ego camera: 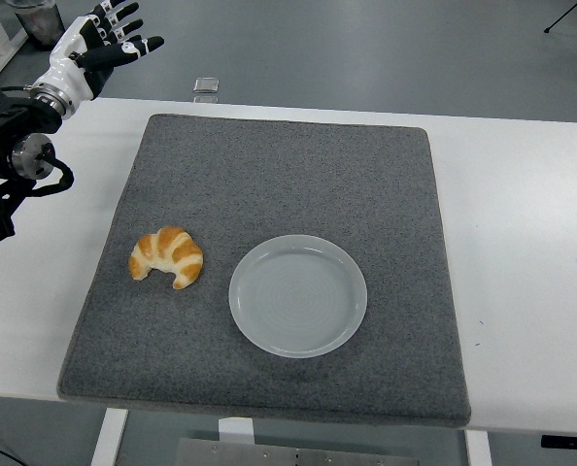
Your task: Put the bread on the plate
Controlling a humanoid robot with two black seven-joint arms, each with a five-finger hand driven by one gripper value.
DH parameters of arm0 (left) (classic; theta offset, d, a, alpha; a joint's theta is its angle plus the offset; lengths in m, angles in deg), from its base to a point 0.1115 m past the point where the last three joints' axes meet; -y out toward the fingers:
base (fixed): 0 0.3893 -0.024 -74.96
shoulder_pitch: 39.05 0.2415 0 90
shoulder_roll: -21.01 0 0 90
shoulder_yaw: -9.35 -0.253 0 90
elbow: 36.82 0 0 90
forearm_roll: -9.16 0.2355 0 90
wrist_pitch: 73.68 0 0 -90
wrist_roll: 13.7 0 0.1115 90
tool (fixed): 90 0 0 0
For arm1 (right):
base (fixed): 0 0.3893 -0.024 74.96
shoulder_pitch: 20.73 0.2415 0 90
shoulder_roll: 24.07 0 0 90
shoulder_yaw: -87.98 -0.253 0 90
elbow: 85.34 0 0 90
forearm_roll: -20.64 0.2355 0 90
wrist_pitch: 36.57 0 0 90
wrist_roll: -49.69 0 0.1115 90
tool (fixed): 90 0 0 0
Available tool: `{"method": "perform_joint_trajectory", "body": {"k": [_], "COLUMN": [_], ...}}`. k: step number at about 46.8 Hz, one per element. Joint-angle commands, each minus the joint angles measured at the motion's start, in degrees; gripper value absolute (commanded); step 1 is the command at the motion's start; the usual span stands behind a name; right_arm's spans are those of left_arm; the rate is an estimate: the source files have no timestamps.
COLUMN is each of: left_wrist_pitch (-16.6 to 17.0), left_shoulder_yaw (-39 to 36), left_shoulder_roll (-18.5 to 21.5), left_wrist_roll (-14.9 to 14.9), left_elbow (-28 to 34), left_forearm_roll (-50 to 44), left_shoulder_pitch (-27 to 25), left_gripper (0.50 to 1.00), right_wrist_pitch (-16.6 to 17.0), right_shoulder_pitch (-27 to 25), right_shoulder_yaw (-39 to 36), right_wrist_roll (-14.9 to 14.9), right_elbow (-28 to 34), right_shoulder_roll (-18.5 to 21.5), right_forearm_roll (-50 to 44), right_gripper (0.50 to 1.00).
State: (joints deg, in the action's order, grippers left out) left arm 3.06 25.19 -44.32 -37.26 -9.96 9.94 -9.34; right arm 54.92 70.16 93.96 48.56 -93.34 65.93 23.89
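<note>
A golden croissant (167, 257) lies on the grey mat (279, 175), left of centre. Just to its right sits an empty pale round plate (298, 295). My left hand (99, 44) is far up at the top left corner, beyond the table's far edge, with its white and black fingers spread and holding nothing. It is well away from the croissant. The black left forearm (7, 165) runs along the left edge. No right arm shows.
The mat covers most of the white table (522, 243). A small clear object (207, 86) lies on the floor past the table's far edge. A dark container (38, 19) stands on the floor at the top left.
</note>
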Motion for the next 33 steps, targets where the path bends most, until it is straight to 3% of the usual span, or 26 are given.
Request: {"method": "perform_joint_trajectory", "body": {"k": [1, 8, 12, 26, 33], "left_wrist_pitch": [-2.9, -7.8, -9.1, -8.4, -6.4], "left_shoulder_yaw": [-1.9, -2.0, -2.0, -2.1, -2.2], "left_shoulder_roll": [1.1, 2.9, 5.2, 12.2, 16.8], "left_wrist_roll": [-0.1, -0.1, -0.1, -0.1, -0.1], "left_elbow": [0.0, 0.6, 4.2, 22.5, 30.5], "left_forearm_roll": [1.2, 8.0, 12.2, 21.8, 27.3], "left_shoulder_pitch": [-0.1, -0.1, -0.1, -0.4, -1.1], "left_gripper": [0.994, 0.994, 0.994, 0.992, 0.992], "right_wrist_pitch": [0.0, 0.0, 0.0, 0.0, 0.0], "right_shoulder_pitch": [0.0, 0.0, 0.0, 0.0, 0.0], "right_shoulder_yaw": [0.0, 0.0, 0.0, 0.0, 0.0], "right_wrist_roll": [0.0, 0.0, 0.0, 0.0, 0.0], "right_elbow": [0.0, 0.0, 0.0, 0.0, 0.0], "right_shoulder_roll": [0.0, 0.0, 0.0, 0.0, 0.0], "right_forearm_roll": [0.0, 0.0, 0.0, 0.0, 0.0], "right_gripper": [0.952, 0.952, 0.952, 0.952, 0.952]}}
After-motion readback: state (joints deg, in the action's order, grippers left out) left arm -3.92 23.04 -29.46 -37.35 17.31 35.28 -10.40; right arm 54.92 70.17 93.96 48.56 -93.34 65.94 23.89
